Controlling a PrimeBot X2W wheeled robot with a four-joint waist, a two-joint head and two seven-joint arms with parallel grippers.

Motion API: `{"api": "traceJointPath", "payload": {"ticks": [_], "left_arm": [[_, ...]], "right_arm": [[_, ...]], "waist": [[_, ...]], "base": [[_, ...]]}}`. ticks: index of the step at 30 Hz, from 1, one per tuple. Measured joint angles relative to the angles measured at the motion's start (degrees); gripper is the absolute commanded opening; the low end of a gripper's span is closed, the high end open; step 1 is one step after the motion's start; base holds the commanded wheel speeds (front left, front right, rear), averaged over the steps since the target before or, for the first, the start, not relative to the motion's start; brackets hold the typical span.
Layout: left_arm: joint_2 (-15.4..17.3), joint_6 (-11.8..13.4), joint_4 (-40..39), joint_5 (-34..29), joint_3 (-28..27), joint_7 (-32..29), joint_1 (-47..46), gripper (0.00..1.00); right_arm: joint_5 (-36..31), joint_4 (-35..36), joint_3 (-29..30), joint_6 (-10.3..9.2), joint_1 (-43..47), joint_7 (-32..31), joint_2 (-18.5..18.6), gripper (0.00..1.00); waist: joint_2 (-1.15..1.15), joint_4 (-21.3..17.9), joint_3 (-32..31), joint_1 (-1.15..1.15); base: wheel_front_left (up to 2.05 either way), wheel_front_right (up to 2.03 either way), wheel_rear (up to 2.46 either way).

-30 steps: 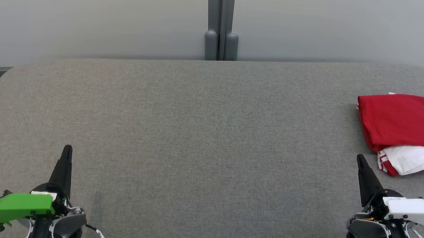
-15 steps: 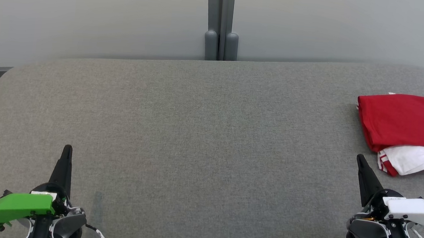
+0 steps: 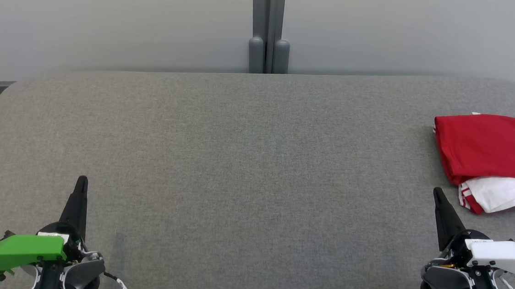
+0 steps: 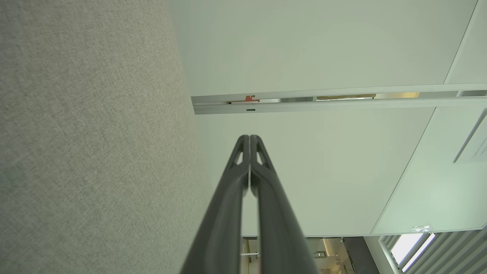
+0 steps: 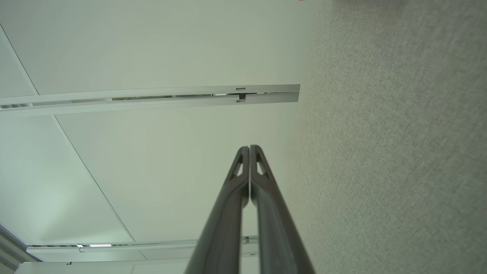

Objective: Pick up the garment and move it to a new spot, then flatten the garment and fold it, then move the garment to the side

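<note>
Moved: nothing since a second ago.
Left end effector point(image 3: 81, 182): closed together, empty, over the desk point(image 3: 256, 163).
Right end effector point(image 3: 438, 192): closed together, empty.
Garment point(image 3: 482, 146): folded, red and white, just beyond the right end effector, not touching it.
Wrist views: fingers point(image 4: 228, 198) meeting against a pale wall.

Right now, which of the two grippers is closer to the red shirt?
The right gripper, white-capped, just beside the red garment; the green-capped left gripper is far across the table.
</note>
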State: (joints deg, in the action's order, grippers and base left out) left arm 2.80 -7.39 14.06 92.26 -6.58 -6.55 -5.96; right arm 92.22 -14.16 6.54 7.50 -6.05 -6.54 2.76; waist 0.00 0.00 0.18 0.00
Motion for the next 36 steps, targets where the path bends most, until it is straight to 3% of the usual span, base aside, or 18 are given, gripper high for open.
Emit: {"api": "traceJointPath", "payload": {"ticks": [36], "left_arm": [[0.0,0.0,0.0,0.0,0.0,0.0,0.0,0.00]], "right_arm": [[0.0,0.0,0.0,0.00,0.0,0.0,0.0,0.00]], "waist": [[0.00,0.0,0.0,0.00]], "base": [[0.00,0.00,0.00]]}}
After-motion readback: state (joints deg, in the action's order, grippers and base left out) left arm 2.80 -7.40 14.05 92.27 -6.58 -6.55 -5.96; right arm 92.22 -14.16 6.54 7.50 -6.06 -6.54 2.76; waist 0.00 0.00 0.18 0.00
